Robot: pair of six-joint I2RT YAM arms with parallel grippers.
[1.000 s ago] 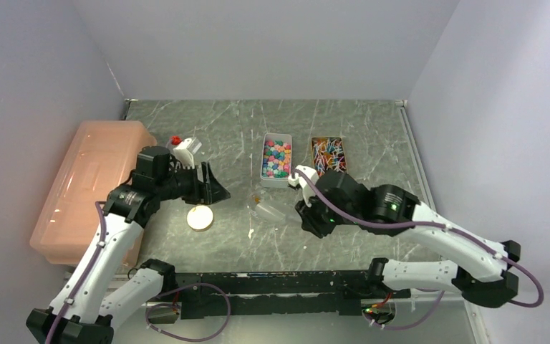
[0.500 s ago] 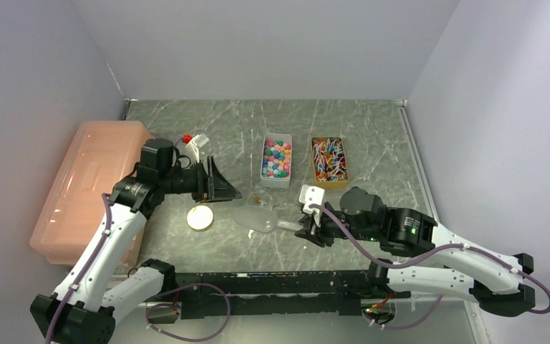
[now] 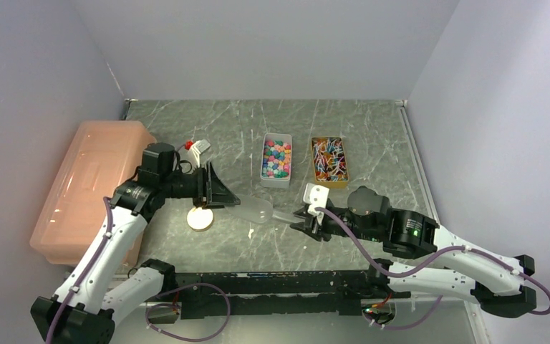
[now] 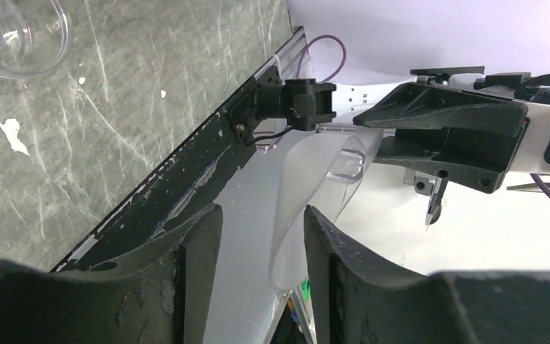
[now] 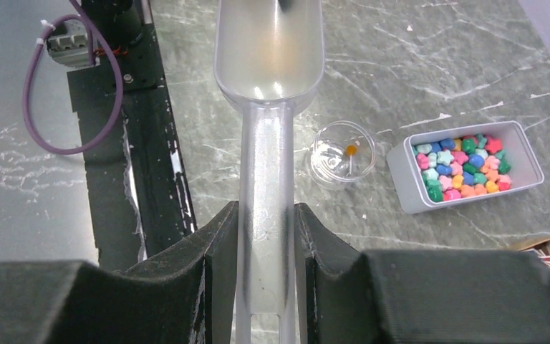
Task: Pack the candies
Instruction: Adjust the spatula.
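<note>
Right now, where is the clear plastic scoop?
In the top view the clear scoop is held mid-table, on the near side of the candies, handle clamped in the right gripper, bowl between the open fingers of the left gripper.

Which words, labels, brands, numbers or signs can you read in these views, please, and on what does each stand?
None: no legible text appears in any view. The translucent pink plastic storage box, the white rectangular tray of mixed-colour candies and the clear plastic scoop show no print.
</note>
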